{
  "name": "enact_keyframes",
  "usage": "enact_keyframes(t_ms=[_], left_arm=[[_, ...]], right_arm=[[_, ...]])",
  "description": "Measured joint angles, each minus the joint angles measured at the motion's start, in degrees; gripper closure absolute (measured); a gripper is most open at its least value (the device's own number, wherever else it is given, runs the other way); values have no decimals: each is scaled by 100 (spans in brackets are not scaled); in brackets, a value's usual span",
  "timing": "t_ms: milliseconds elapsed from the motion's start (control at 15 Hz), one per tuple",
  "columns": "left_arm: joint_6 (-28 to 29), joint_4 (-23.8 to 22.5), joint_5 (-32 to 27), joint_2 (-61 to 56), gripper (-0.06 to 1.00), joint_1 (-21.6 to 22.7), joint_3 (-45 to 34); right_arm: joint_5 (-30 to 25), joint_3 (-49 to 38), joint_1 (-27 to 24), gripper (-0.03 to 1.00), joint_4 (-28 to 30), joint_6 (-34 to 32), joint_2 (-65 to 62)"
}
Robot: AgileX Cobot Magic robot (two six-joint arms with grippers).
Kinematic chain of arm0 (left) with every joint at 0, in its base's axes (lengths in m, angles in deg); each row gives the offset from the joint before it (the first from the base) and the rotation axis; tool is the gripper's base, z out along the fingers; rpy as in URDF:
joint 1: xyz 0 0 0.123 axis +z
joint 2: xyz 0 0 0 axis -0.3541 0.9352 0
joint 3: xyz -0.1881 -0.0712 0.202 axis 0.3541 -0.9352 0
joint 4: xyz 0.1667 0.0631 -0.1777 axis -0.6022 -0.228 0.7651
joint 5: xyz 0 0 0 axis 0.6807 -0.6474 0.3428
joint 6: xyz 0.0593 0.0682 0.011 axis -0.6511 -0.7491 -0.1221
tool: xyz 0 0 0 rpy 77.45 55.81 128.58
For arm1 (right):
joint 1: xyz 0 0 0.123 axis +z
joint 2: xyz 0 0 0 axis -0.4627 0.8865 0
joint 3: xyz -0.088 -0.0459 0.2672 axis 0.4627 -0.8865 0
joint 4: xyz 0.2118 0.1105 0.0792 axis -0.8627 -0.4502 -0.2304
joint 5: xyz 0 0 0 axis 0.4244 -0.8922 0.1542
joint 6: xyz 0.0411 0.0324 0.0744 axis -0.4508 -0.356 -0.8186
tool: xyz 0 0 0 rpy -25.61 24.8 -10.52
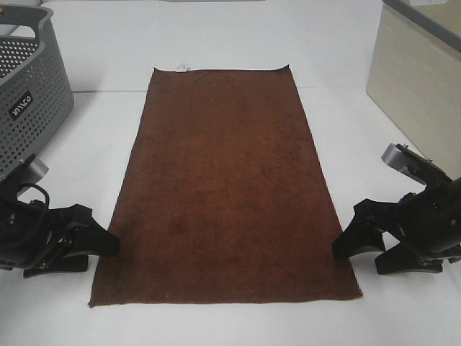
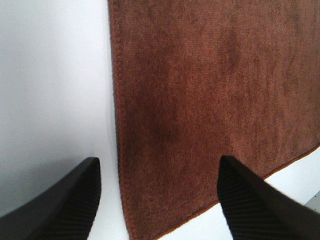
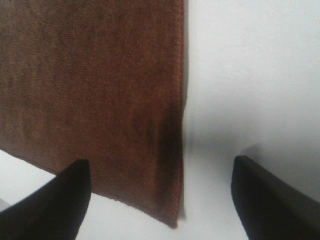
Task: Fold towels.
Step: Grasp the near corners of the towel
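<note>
A dark reddish-brown towel (image 1: 227, 187) lies flat and unfolded on the white table, long side running away from me, with a small white tag (image 1: 181, 69) at its far short edge. My left gripper (image 1: 101, 249) is open beside the towel's near left corner; in the left wrist view (image 2: 160, 195) its jaws straddle the towel's (image 2: 210, 100) left edge. My right gripper (image 1: 353, 252) is open beside the near right corner; in the right wrist view (image 3: 160, 195) its jaws straddle the towel's (image 3: 90, 85) right edge. Both grippers are empty.
A grey perforated basket (image 1: 29, 94) stands at the far left. A beige box (image 1: 418, 79) stands at the far right. The white table (image 1: 230, 36) extends beyond the towel on all sides.
</note>
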Motion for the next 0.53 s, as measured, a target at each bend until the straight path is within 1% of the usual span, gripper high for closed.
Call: enact_keyframes(t_ms=[67, 200, 333, 400, 467, 533], left_arm=[[0, 6, 11, 80, 32, -120, 86], [0, 29, 34, 281, 38, -407, 292], [23, 57, -29, 453, 44, -498, 453], [97, 120, -52, 510, 47, -510, 498], [126, 172, -57, 567, 50, -521, 527], [138, 172, 0, 596, 57, -521, 527]], right_arm=[[-92, 23, -6, 23, -172, 138, 86], [-229, 34, -11, 26, -527, 464, 258], [-378, 46, 109, 31, -756, 745, 430], [-361, 92, 321, 35, -802, 779, 498], [-172, 160, 550, 41, -825, 636, 533], [-34, 172, 607, 49, -825, 435, 544]])
